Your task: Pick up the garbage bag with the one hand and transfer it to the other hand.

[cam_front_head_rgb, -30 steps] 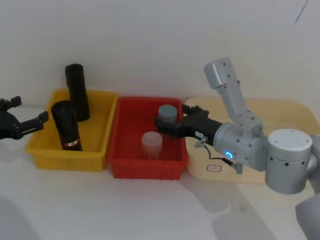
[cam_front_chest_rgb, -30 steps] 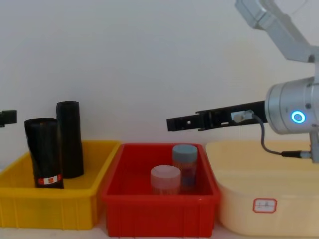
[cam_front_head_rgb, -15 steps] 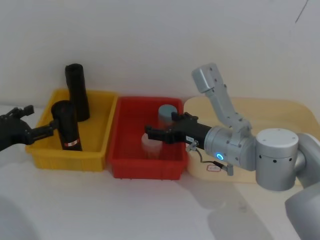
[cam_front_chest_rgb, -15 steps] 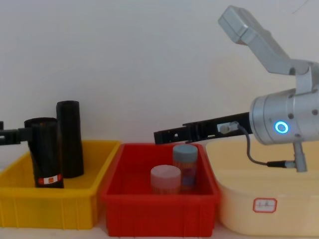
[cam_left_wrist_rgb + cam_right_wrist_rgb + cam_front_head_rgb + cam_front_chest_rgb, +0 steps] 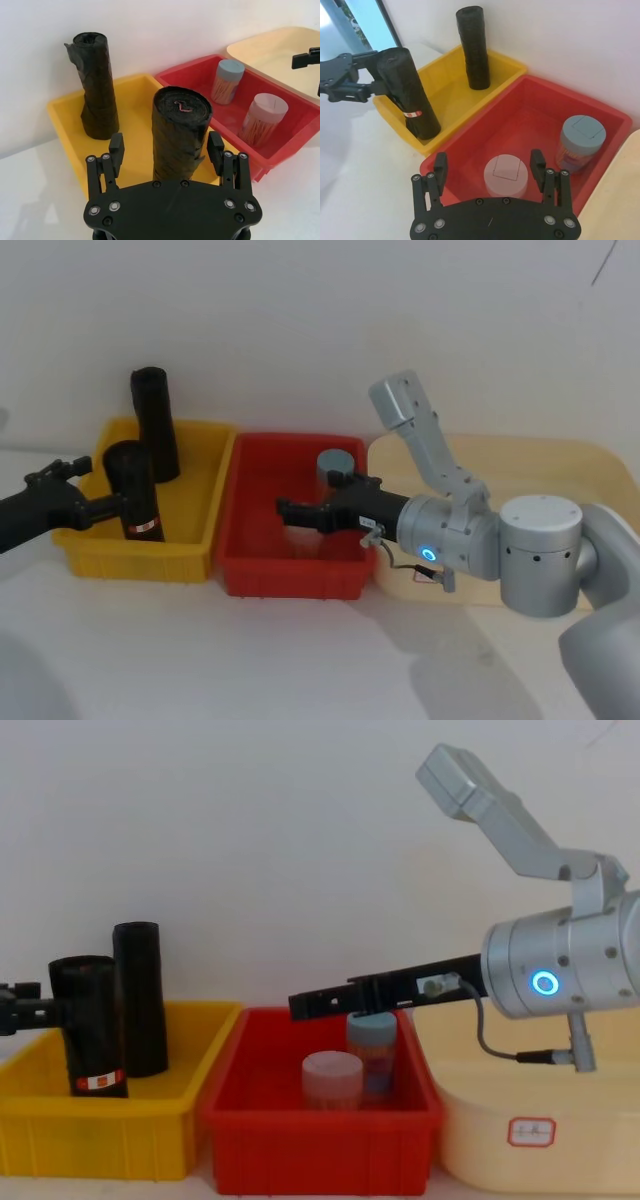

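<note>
The garbage bag (image 5: pixel 135 490) stands upright at the front of the yellow bin (image 5: pixel 90 550), its red-and-white label band low on the roll, with the plain black roll (image 5: pixel 152 420) standing behind it at the bin's back wall. The left gripper (image 5: pixel 166 145) reaches in level from the side, its fingers (image 5: pixel 116 145) spread open on either side of the roll's upper part; the left wrist view shows a gap between each finger and the plastic. The step in hand appears to be the pick-up, with the grasp lined up but not yet closed. The right gripper (image 5: pixel 488 160) hovers over the red bin (image 5: pixel 290 575), well apart from the bag, its fingers open and empty. Next, the left fingers probably need to close on the roll, then lift it straight up clear of the bin wall and the plain roll before carrying it towards the right gripper.
</note>
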### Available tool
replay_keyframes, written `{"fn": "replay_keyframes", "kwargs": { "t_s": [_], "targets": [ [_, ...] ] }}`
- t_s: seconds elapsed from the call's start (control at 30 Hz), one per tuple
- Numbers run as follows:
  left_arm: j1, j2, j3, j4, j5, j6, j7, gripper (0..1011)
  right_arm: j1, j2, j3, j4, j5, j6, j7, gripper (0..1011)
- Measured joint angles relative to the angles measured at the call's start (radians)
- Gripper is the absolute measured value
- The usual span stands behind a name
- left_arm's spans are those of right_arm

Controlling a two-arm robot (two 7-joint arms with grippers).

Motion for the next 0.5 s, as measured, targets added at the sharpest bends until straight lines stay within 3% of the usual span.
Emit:
{"fn": "replay_keyframes", "kwargs": {
  "t_s": [0.5],
  "targets": [
    [-0.081, -0.034, 0.062, 0.077, 0.015, 0.005, -0.026, 1001, 0.019, -0.004, -0.009, 0.035, 0.016, -0.015, 0.012, 1001]
  ]
}}
